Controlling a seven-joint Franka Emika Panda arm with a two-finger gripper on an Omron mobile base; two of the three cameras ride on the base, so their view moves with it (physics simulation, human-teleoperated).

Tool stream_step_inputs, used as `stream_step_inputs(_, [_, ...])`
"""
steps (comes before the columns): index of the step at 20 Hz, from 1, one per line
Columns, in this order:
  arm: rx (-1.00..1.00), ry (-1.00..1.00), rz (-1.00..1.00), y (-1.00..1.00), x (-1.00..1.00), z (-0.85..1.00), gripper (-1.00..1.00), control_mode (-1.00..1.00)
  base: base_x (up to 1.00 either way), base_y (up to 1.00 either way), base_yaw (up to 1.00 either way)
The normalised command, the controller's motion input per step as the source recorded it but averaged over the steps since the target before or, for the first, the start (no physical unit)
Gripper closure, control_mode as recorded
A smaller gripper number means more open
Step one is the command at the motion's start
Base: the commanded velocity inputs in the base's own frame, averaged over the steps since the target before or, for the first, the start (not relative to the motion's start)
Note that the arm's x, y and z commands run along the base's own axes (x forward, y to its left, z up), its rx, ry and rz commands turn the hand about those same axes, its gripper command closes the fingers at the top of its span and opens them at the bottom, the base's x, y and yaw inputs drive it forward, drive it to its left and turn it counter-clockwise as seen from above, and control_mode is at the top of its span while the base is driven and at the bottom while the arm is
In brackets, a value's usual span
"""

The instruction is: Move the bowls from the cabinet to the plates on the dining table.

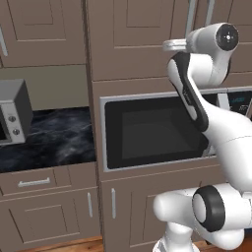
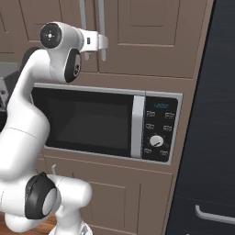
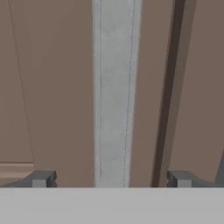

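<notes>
Brown panelled cabinet fronts fill the wall ahead, with a built-in microwave [image 2: 105, 124] set under the upper doors and a marble counter [image 1: 47, 140] off to the left carrying a second grey microwave [image 1: 14, 110].

Arm is raised with the gripper [image 3: 111, 179] at the tall cabinet [image 3: 52, 87], squared up to its door handle [image 3: 114, 92]. Jaws are apart, one dark fingertip [image 3: 41, 178] on each side of the grey bar, which runs vertically between them. Looks like that spread is set to straddle the bar before closing. Can't tell whether the pads touch it yet; the gap on both sides looks generous.

From the right base view the hand sits right at the pair of grey handles [image 2: 92, 18] near the bottom edge of the door, above the built-in microwave.

Cabinet door is shut, dark seam just right of the handle. Bowls presumably inside, hidden. Plates and dining table sit outside these views.

Judgement: step in hand is grabbing the handle to swing the door open; task barely started. Risk: closing off-centre and slipping off the bar on the pull.
</notes>
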Motion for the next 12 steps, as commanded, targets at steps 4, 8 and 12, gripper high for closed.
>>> stream_step_inputs(4, [0.04, 0.00, 0.03, 0.00, 0.33, 0.00, -1.00, -1.00, 0.00, 0.00, 0.00])
stream_step_inputs(8, [0.03, 0.00, 0.02, 0.02, 0.33, -0.02, 1.00, -1.00, 0.00, 0.00, 0.00])
stream_step_inputs(12, [0.01, -0.02, 0.00, 0.14, 0.25, -0.11, 1.00, -1.00, 0.00, 0.00, 0.00])
